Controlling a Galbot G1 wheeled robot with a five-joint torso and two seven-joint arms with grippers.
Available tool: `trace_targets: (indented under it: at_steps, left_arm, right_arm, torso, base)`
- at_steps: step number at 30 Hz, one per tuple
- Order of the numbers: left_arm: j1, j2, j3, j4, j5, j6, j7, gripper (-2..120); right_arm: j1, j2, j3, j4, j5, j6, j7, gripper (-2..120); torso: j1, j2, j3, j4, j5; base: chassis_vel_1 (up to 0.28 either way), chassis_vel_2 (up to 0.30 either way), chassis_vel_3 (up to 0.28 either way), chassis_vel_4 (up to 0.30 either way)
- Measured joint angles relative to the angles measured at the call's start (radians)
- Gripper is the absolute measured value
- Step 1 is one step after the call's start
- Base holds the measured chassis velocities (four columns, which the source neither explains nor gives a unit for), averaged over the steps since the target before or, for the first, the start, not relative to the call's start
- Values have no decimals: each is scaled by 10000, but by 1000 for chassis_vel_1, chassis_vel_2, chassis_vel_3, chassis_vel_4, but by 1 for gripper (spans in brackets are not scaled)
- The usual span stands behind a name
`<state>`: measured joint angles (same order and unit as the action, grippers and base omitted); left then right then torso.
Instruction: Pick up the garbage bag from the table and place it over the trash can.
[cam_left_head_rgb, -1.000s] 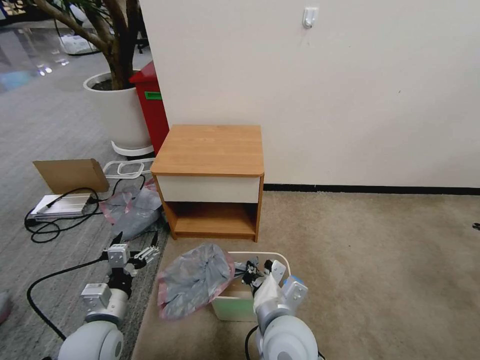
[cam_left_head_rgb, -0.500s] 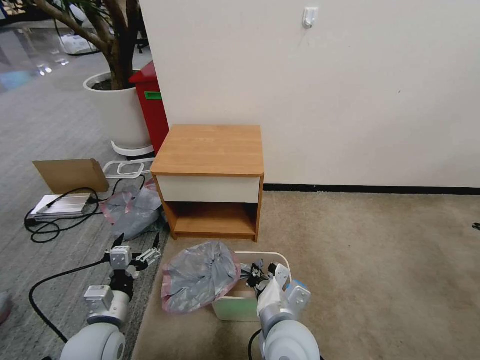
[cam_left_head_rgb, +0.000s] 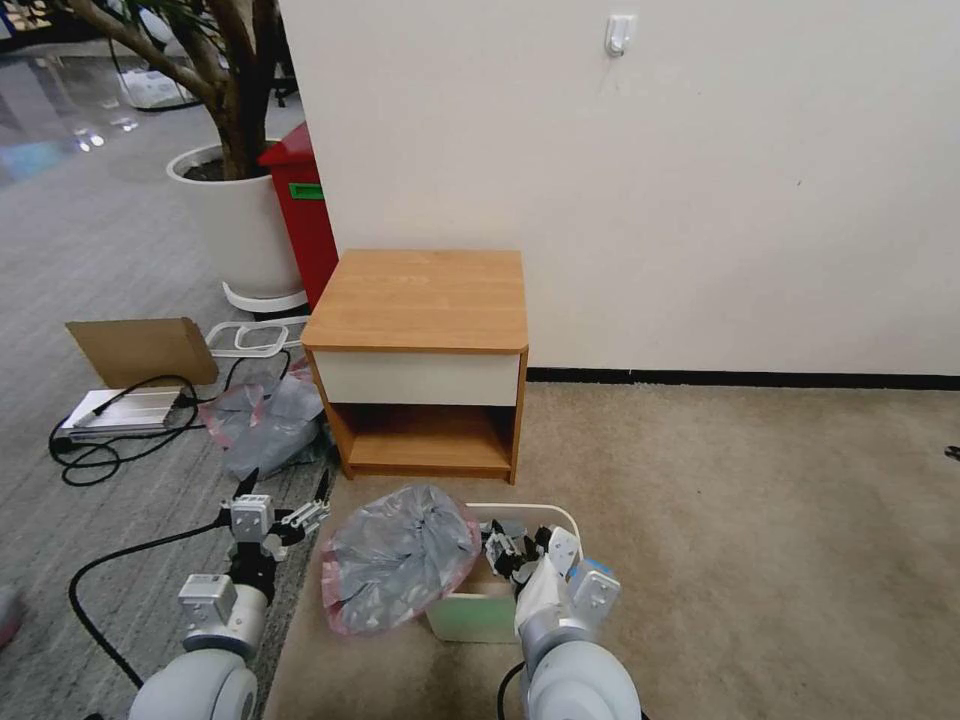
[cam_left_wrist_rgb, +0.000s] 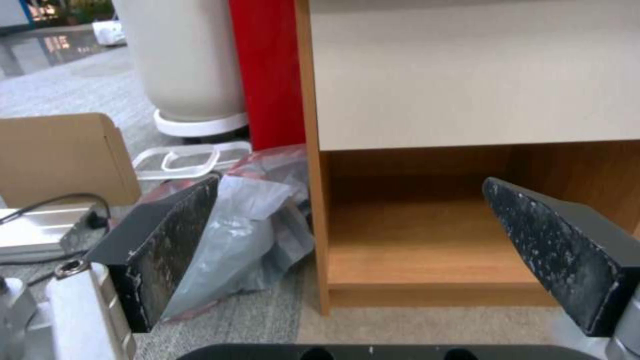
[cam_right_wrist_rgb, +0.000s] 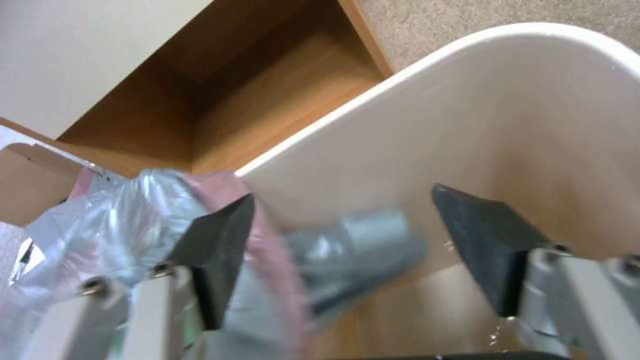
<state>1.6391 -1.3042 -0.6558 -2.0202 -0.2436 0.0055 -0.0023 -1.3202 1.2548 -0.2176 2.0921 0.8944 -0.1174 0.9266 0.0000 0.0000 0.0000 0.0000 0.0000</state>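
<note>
1. Your right gripper (cam_right_wrist_rgb: 340, 250) hangs inside the mouth of the small cream-white rectangular plastic trash can (cam_left_head_rgb: 530, 512), fingers spread wide; a fold of the thin grey translucent garbage bag with a pink-red rim (cam_left_head_rgb: 398, 555) lies between them, but they are not clamped on it.
2. Your left gripper (cam_left_head_rgb: 280, 495) hovers low over the carpet, to the left of the bag and apart from it, fingers also spread and empty; it faces the small light-brown wooden table with a white drawer front (cam_left_head_rgb: 420, 300).
3. I judge you are in the placing step: the bag is off the table and hangs over the can's left rim; most of it billows outside the can, and only a tongue reaches in.
4. The next move likely calls for catching the pink rim (cam_right_wrist_rgb: 223, 187) and stretching it round the far and right edges of the can; both grippers may be needed.
5. The bag looks crumpled, limp and glossy; I expect it to slip and bunch easily.
6. Further out, a smaller-looking grey-and-pink plastic heap (cam_left_head_rgb: 262, 420) lies by black cables (cam_left_head_rgb: 110, 440); leave it be.
</note>
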Motion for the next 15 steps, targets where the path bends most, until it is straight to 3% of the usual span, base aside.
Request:
trace_targets:
  at_steps: [7,11,12,14,15]
  left_arm:
    - [50,-29,100,-3,65,-30,23,99]
    - [35,45,224,-122,8,-8,28,99]
    - [23,75,234,-168,-83,15,29,99]
    - [-6,387,238,-787,-1342,614,138,99]
    - [-6,387,238,-787,-1342,614,138,99]
  right_arm:
    - [-10,1,17,22,-37,-23,15,96]
    - [-15,51,16,22,-123,-16,5,100]
    - [-13,60,18,19,-144,-10,0,100]
    - [-8,92,81,18,-296,35,-66,100]
    - [-8,92,81,18,-296,35,-66,100]
  torso:
    - [0,0,0,0,0]
    - [0,0,0,0,0]
    - [0,0,0,0,0]
    - [0,0,0,2,-3]
    - [0,0,0,2,-3]
  base:
    - [0,0,0,0]
    - [0,0,0,0]
    - [0,0,0,0]
    - [0,0,0,0]
    - [0,0,0,0]
